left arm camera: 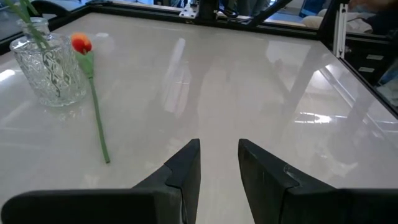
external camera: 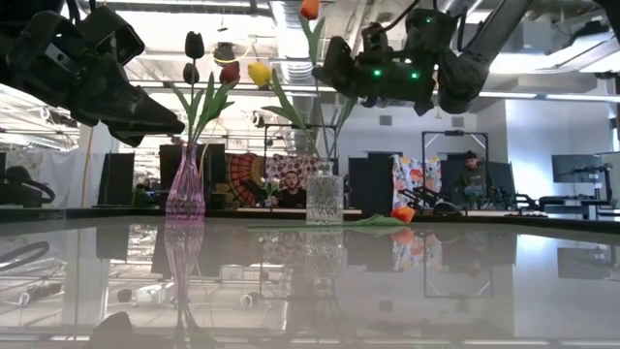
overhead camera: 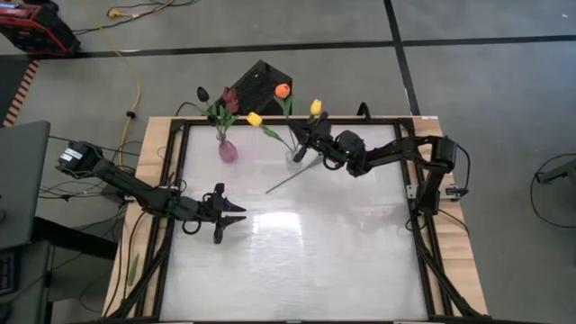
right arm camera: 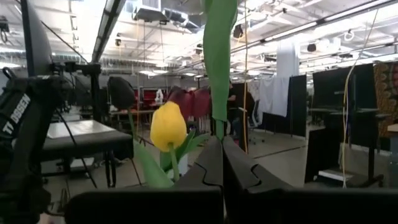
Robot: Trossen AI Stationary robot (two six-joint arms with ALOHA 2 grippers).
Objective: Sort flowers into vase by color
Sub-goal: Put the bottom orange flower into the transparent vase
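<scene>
A pink vase (overhead camera: 228,150) at the far left holds dark and maroon flowers (external camera: 195,45). Beside it, a clear cut-glass vase (external camera: 325,199) holds a yellow tulip (right arm camera: 168,124) and a tall orange one (external camera: 310,8). Another yellow head (overhead camera: 316,106) shows above the clear vase. One orange tulip (left arm camera: 81,43) lies flat on the table next to that vase, stem (overhead camera: 290,178) pointing toward the near edge. My right gripper (overhead camera: 300,135) is raised above the clear vase, shut on a green stem. My left gripper (left arm camera: 219,146) hovers open over the table's left side, holding nothing. My right gripper pinches a green stem or leaf (right arm camera: 217,121) between its two shut fingers, right at their free ends. The fingers come from the table's right, slanting a little upward, and lie across the stem. The stem runs upright out of the wrist view; it seems to be the tall orange tulip's.
A black box (overhead camera: 261,81) stands just past the table's far edge. The table's raised black frame (overhead camera: 409,193) runs along its sides. Bare glossy tabletop lies toward the near edge. People sit in the room behind the table (external camera: 287,189).
</scene>
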